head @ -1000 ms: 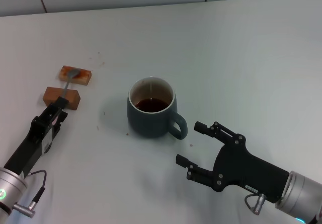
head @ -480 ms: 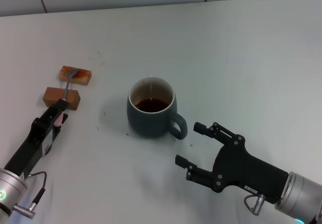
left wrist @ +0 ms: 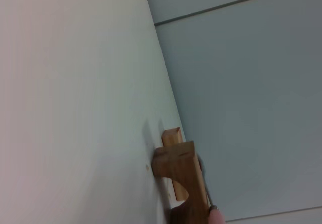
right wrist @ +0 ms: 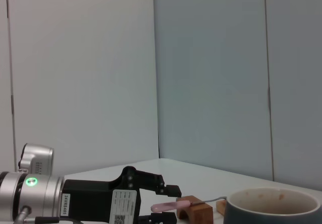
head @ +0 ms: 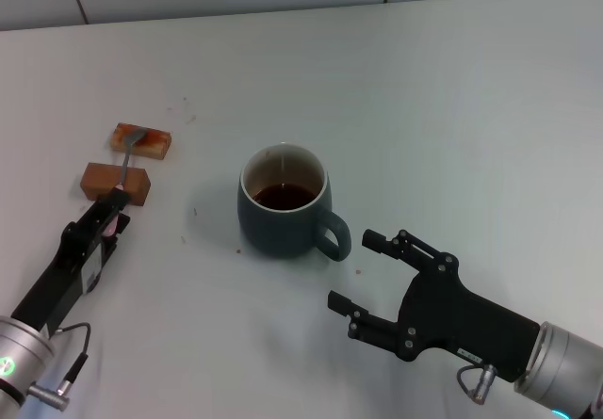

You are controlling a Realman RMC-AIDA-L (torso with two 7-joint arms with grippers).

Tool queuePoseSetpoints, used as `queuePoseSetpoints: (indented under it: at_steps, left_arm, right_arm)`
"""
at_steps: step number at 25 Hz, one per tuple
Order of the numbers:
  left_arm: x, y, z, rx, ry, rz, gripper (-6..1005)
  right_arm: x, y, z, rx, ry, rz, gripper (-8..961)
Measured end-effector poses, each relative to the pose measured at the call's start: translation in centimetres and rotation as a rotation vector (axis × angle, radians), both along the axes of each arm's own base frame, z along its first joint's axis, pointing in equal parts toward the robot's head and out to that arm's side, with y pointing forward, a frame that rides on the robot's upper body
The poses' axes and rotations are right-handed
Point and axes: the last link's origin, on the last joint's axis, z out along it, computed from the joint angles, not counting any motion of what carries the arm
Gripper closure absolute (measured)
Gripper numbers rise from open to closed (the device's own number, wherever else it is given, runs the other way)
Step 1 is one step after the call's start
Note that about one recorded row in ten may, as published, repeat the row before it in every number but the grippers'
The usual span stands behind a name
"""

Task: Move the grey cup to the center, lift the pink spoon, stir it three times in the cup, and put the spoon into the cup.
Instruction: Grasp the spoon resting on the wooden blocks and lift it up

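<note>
Since a second earlier, my left gripper (head: 111,214) had stayed almost still at lower left, its fingers straddling the slim pink-handled spoon (head: 123,170) on two brown wooden blocks (head: 115,182), grip uncertain. Right gripper (head: 363,273) sat wide open and empty beside the squat blue-grey ceramic mug (head: 283,202) at centre.

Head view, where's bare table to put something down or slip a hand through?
Bare table runs wide behind and right of the grey cup, and between it and the two wooden blocks. It is tight at the blocks, where the left gripper meets the pink spoon, and between the cup handle and the open right gripper.
</note>
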Motion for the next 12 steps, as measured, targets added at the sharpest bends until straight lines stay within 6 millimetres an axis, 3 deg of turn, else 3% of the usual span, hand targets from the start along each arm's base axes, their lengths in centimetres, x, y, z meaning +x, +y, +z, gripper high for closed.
queuePoseSetpoints:
  at_steps: [12]
  left_arm:
    - [-0.06, 0.21, -0.04, 0.000, 0.001, 0.011, 589]
  right_arm:
    - [-0.05, 0.12, 0.04, 0.000, -0.001, 0.004, 150]
